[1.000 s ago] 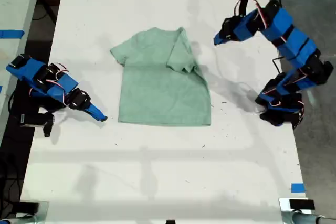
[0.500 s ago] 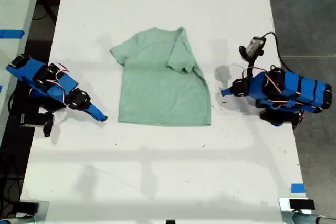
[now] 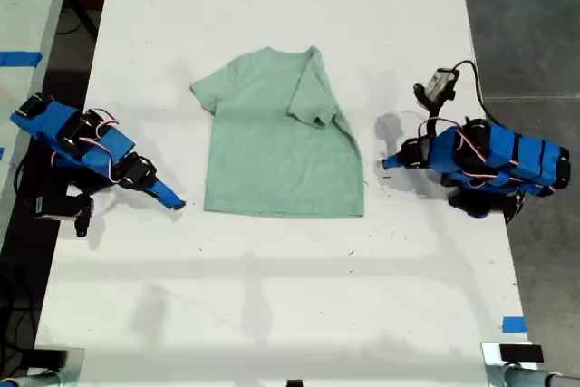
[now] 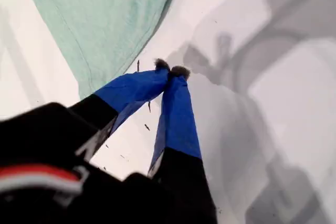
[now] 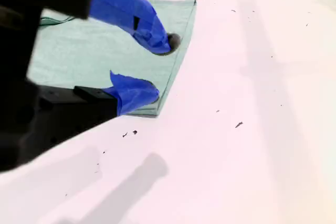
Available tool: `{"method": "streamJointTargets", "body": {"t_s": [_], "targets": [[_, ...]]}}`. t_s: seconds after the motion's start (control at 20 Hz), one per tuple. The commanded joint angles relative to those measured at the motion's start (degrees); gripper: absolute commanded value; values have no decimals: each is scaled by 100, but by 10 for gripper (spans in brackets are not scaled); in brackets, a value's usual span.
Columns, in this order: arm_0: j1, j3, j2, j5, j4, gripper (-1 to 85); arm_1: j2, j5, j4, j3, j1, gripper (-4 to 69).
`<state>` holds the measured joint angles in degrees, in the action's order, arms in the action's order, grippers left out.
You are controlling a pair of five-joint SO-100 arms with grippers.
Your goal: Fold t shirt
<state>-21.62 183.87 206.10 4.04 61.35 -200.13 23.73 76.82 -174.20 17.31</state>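
Here the t shirt (image 3: 272, 151) lies flat on the white surface (image 3: 272, 296), about midway between the two blue arms, neck toward the exterior view's top and hem toward its bottom. The sleeve on the exterior view's right is folded inward over the body, while the sleeve on the exterior view's left sticks out. My first gripper (image 3: 388, 163) sits low over the surface on the exterior view's right, just beside the shirt's side edge but apart from it; in the first wrist view its fingers (image 4: 176, 108) are together, tips meeting, with bare surface under them and the green cloth (image 4: 105, 19) just off to one side. My second gripper (image 3: 172, 201) rests on the exterior view's left, close to the hem's corner. In the second wrist view its fingers (image 5: 131, 17) stand apart with nothing between them, framing that corner of the shirt (image 5: 173, 19); whether they touch the cloth I cannot tell.
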Motion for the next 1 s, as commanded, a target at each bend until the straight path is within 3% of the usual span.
{"method": "streamJointTargets", "body": {"t_s": [0.0, 0.95], "targets": [[-26, 62, 35, 88, -62, 112, -97, 18, -18, -290, -44, 9], [-26, 62, 35, 88, -62, 112, -97, -53, -26, -308, -53, 9]]}}
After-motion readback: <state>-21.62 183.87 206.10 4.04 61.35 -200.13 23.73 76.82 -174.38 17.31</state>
